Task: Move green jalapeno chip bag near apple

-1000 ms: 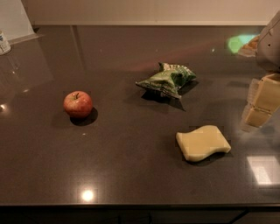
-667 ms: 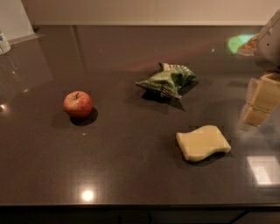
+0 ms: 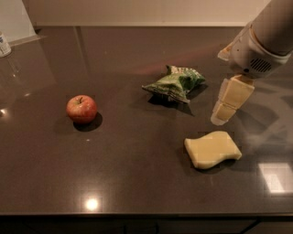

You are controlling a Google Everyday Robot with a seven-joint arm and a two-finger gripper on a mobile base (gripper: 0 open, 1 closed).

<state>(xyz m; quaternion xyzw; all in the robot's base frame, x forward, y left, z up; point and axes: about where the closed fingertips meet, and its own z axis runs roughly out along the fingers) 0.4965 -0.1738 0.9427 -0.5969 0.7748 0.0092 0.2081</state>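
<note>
Crumpled foil bag (image 3: 175, 83), blocky gripper (image 3: 223, 114) nearby

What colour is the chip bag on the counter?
The chip bag is dark and light green, clearest in the camera view; the tool hangs beside it.

Pale yellow sponge (image 3: 213, 149); possibly a bottle (image 3: 4, 45) far-left.

Dark brown glossy stone table (image 3: 137, 183) fills the view. Bright round glare spot (image 3: 91, 204) near front edge, square glare patch (image 3: 277, 177) at right. Pale beige wall (image 3: 137, 11) along far edge. The gripper (image 3: 223, 113) hangs above table's right side.
</note>
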